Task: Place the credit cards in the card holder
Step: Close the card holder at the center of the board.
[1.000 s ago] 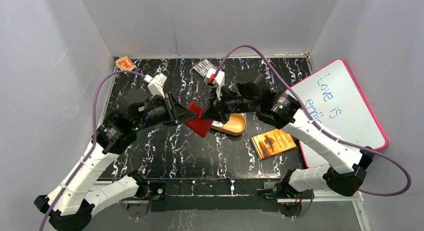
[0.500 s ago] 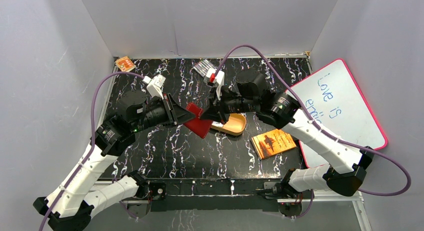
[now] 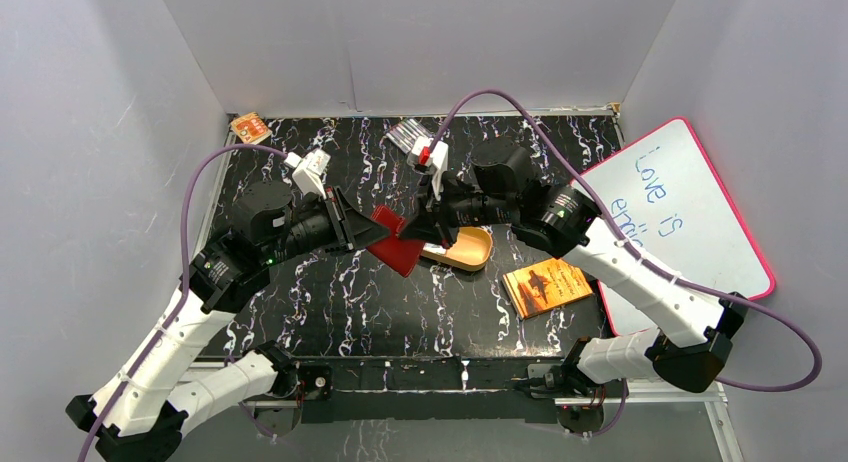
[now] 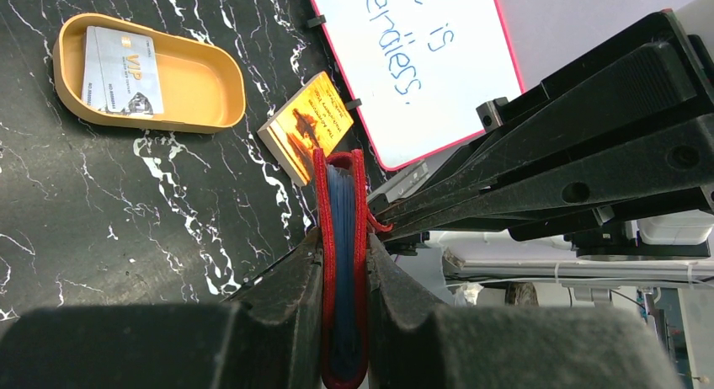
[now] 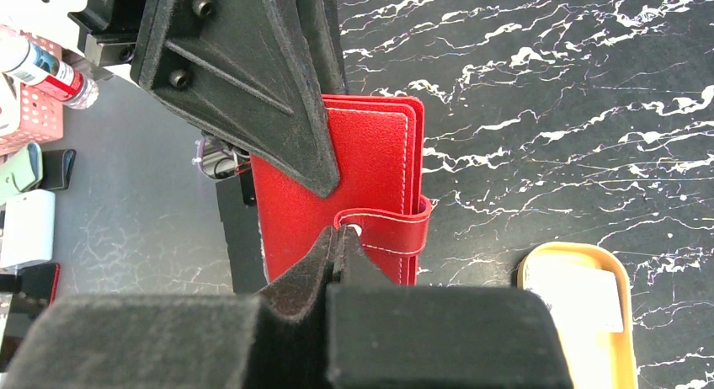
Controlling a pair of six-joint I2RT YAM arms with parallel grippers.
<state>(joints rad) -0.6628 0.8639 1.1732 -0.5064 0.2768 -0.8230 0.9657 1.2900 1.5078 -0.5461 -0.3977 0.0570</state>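
Note:
The card holder [image 3: 398,247] is a shut red wallet held above the table's middle. My left gripper [image 3: 368,232] is shut on it, its fingers clamping both covers edge-on in the left wrist view [image 4: 345,242], with blue sleeves [image 4: 341,187] showing between the red covers. My right gripper [image 3: 420,230] is shut with its fingertips pinching the end of the wallet's snap tab [image 5: 383,233] by the snap. One pale grey credit card [image 4: 122,69] lies in the orange oval tray [image 3: 470,252]. It also shows pale in the right wrist view [image 5: 577,296]. No other cards show.
An orange-brown book [image 3: 547,285] lies right of the tray. A pink-framed whiteboard [image 3: 690,212] leans at the right side. A small orange item [image 3: 249,128] sits at the back left corner and a clear packet [image 3: 405,134] at the back middle.
The left arm's wrist has shifted slightly left. The wallet and the right gripper stay where they were.

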